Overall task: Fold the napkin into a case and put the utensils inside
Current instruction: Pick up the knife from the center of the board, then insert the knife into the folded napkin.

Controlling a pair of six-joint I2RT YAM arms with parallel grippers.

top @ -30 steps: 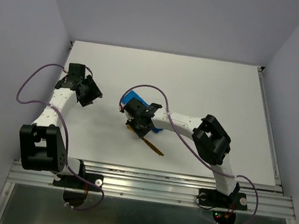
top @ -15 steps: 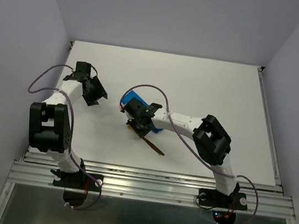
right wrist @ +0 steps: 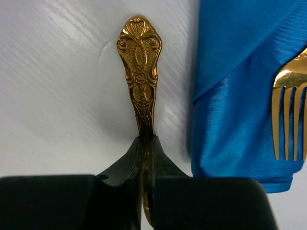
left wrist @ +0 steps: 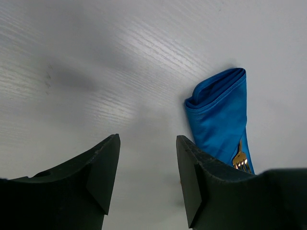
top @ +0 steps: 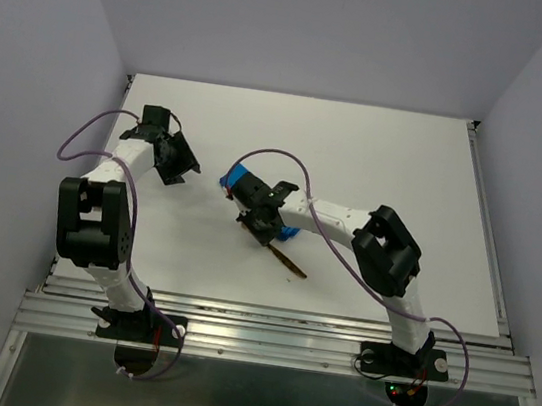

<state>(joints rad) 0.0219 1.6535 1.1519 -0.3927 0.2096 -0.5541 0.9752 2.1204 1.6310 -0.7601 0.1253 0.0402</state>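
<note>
The napkin lies folded into a narrow bright blue case [top: 237, 174] [right wrist: 235, 96] [left wrist: 219, 120] on the white table. A golden fork [right wrist: 289, 120] [left wrist: 241, 160] sticks out of the case, tines showing. My right gripper [top: 256, 223] [right wrist: 146, 143] sits just beside the case, shut on a second golden utensil [right wrist: 139, 62] [top: 289, 262] by its neck. Its ornate handle points forward, and its other end trails out behind the fingers. To the left of the case, my left gripper [top: 181, 164] [left wrist: 147, 177] stands open above bare table with nothing between its fingers.
The white table [top: 397, 170] runs between grey walls on the left, right and back. A metal rail [top: 272, 337] with both arm bases borders the near edge. Purple cables loop over both arms.
My right gripper has closed on the golden utensil and shifted slightly, swinging the utensil's trailing end up and to the right. The left arm has folded back, its gripper moving slightly to the right.
</note>
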